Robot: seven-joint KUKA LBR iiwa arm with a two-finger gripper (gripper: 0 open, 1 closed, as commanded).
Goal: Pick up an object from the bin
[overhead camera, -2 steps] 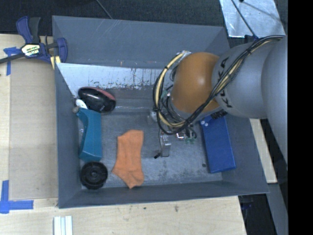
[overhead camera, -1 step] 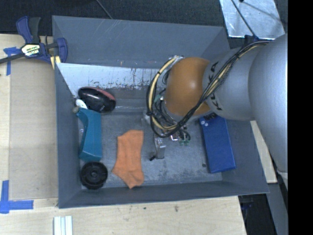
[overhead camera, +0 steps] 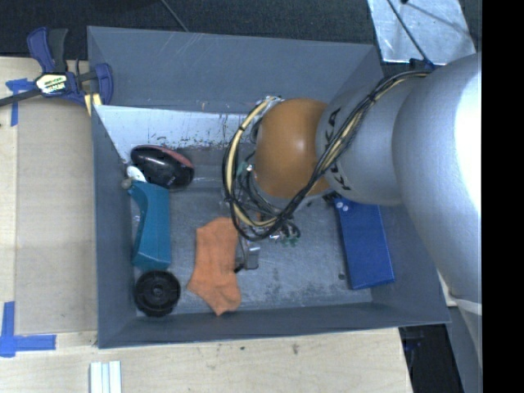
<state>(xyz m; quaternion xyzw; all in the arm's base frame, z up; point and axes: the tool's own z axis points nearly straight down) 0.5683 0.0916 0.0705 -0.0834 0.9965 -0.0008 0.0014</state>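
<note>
Five things are seen in the bin (overhead camera: 246, 322). The gripper (overhead camera: 248, 258) is low down near the floor. An orange cloth (overhead camera: 211, 275) is found right beside it, on the side away from the arm, with its edge touching or nearly touching the gripper. Whether the gripper is spread apart or squeezed together cannot be told, because the wrist and its cables are in the way. Nothing can be seen held in it. The cloth is the nearest thing to the gripper, so it is taken as the likely thing to be picked. It is crumpled and looks soft and light. It is not likely to break or slip, but it will bend and hang down when lifted. It would best be pinched at a raised fold on the edge closest to the gripper, since on a flat part only the floor might be scraped. Farther out, past the cloth, a teal bottle (overhead camera: 152, 228) is lying, with a black round lid (overhead camera: 157, 292) at one end and a black oval thing (overhead camera: 162, 167) at the other. A blue block (overhead camera: 366, 248) is lying on the gripper's other side, near the arm.
</note>
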